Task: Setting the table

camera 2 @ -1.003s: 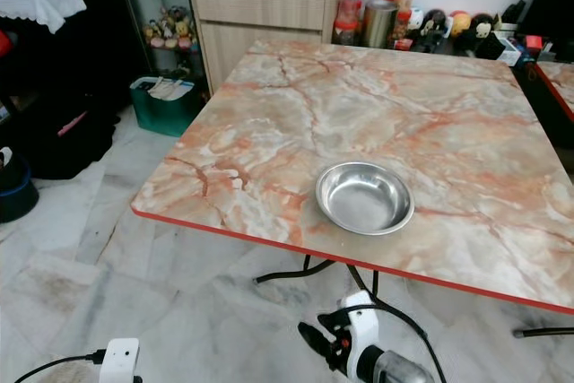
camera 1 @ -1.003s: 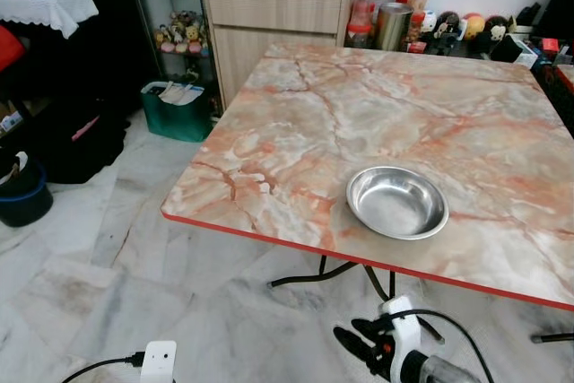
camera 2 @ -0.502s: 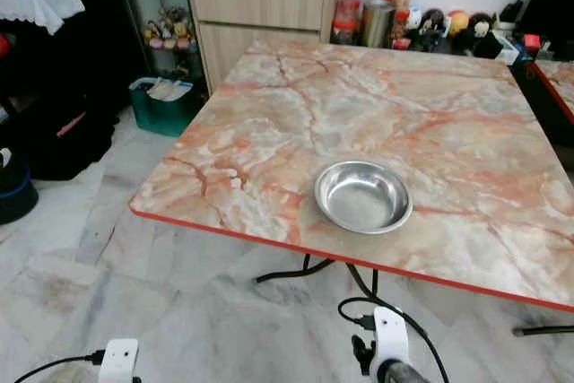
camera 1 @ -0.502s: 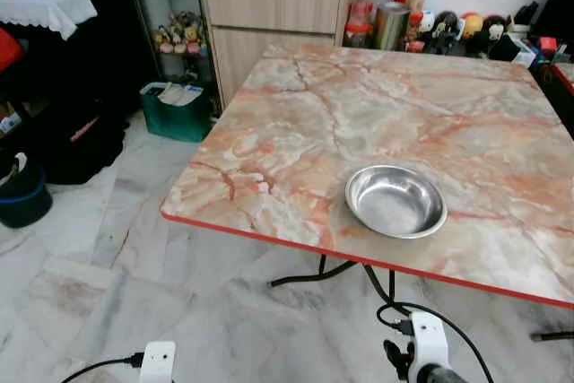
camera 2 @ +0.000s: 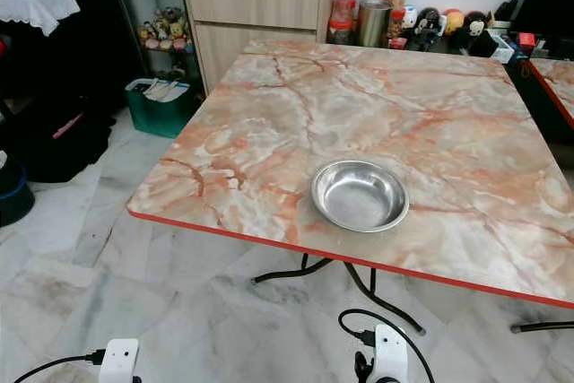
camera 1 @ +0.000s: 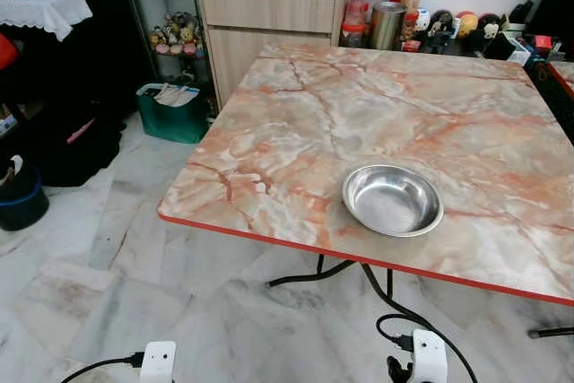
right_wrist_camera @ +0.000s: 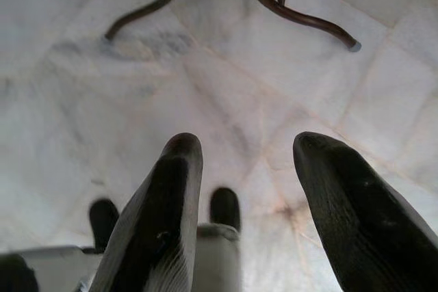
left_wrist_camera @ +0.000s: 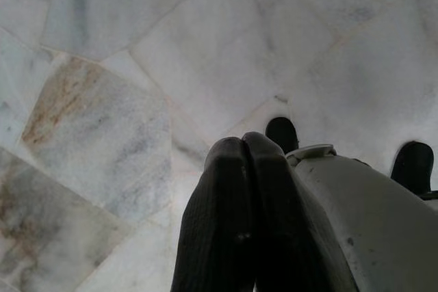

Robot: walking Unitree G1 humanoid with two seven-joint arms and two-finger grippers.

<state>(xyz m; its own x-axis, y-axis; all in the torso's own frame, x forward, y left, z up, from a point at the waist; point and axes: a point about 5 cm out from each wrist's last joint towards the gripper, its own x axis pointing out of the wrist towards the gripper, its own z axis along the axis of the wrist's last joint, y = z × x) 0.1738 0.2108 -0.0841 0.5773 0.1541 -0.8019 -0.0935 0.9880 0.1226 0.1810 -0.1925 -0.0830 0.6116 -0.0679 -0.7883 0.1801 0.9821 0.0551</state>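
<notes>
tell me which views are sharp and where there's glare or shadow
Left eye view: sharp and evenly lit; soft highlights on the round stainless steel bowl and a mild sheen on the orange marble-pattern table. Left wrist view: dim, the shut left gripper close and soft over pale floor. Right wrist view: brighter, the open right gripper blurred and near.

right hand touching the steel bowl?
Apart. The left eye view shows the steel bowl alone on the table; the right wrist view shows the right hand open above the floor.
</notes>
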